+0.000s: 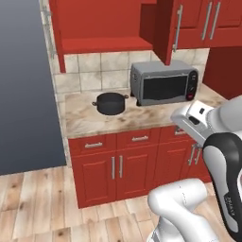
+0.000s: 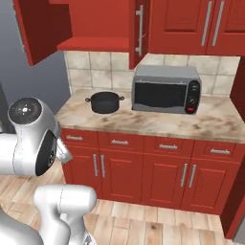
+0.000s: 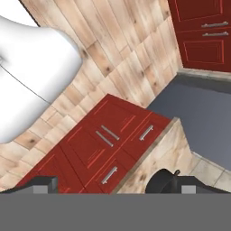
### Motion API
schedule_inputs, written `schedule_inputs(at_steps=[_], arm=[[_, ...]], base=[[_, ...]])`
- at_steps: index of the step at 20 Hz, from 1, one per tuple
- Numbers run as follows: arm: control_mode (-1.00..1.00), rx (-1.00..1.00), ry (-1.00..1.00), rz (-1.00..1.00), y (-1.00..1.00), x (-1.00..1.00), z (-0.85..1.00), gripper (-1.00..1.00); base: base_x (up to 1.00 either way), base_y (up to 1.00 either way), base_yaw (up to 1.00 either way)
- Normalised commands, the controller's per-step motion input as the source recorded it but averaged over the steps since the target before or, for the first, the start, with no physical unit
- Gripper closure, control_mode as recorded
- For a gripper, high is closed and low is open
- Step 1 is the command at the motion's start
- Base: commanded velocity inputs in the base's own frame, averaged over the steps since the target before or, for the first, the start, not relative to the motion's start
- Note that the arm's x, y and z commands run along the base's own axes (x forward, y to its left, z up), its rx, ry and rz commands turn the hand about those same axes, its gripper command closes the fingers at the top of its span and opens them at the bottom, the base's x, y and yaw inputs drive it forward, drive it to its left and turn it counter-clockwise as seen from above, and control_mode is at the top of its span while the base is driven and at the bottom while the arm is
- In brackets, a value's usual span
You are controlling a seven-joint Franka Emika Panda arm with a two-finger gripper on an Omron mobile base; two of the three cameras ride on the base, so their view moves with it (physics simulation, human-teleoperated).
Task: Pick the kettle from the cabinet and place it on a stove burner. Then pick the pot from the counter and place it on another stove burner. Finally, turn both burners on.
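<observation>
The black pot (image 1: pixel 110 103) (image 2: pixel 105 102) sits on the beige marbled counter (image 1: pixel 142 117) (image 2: pixel 158 122), left of a microwave. Above it the red cabinet (image 1: pixel 106 45) (image 2: pixel 93 44) stands open, and its shelf shows bare. The kettle and the stove burners are out of view. In the hand view my gripper (image 3: pixel 115 187) is open with nothing between its wide-set fingertips (image 3: pixel 43 184). It looks down past the drawer fronts, with the pot's rim (image 3: pixel 162 181) at the bottom edge, well apart from the fingers. My arm (image 1: pixel 227 156) hangs in front of the counter's right end.
A grey microwave (image 1: pixel 164 84) (image 2: pixel 165 90) fills the counter's right half. The open cabinet door (image 1: pixel 166 28) with its bar handle juts out above it. Red lower cabinets (image 2: pixel 139 167) stand over wooden floor (image 1: pixel 38 208). A grey wall (image 1: pixel 23 85) bounds the left.
</observation>
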Motion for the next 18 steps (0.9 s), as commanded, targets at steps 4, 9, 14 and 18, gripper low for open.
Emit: schedule_inputs(at_steps=[4, 9, 14, 18], arm=[[1.0, 0.0, 0.0, 0.0, 0.0, 0.0, 0.0, -1.0], [1.0, 0.0, 0.0, 0.0, 0.0, 0.0, 0.0, -1.0], [1.0, 0.0, 0.0, 0.0, 0.0, 0.0, 0.0, -1.0], [1.0, 0.0, 0.0, 0.0, 0.0, 0.0, 0.0, -1.0]], base=[[0.6, 0.65, -0.27], [0.55, 0.41, -0.12], [0.4, 0.01, 0.0], [0.48, 0.06, 0.01]])
